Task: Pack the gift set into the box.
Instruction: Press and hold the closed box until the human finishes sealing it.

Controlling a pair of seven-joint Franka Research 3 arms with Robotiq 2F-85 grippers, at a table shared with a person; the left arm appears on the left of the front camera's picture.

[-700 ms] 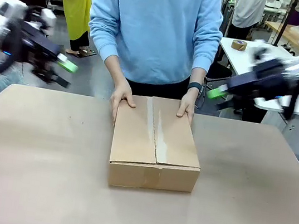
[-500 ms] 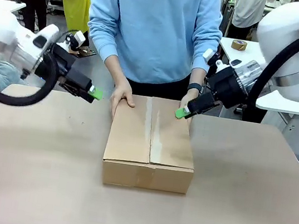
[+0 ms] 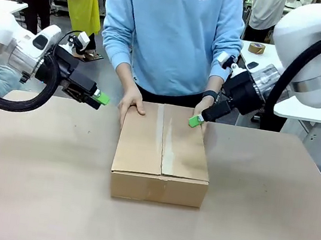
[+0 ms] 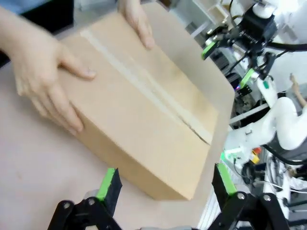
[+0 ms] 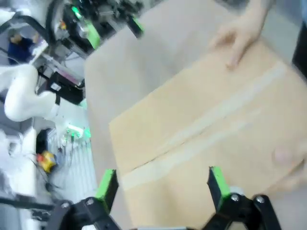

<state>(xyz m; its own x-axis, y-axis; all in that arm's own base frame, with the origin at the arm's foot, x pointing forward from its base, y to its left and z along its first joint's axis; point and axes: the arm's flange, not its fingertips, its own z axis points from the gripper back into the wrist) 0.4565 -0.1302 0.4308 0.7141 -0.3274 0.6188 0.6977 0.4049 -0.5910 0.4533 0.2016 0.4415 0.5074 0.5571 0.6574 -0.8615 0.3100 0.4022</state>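
Swung in beside box [image 3: 163, 150] since 0.7 s ago | left gripper [image 4: 164, 175] spread, empty | right gripper [image 5: 161, 176] spread, empty

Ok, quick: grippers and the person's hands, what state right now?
Left gripper: open, empty.
Right gripper: open, empty.
Person's hands: both on the closed box, holding it by its sides.

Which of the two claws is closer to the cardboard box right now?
The right claw: its green tip hangs over the box's far corner, by the person's hand. The left claw hovers off to the box's side.
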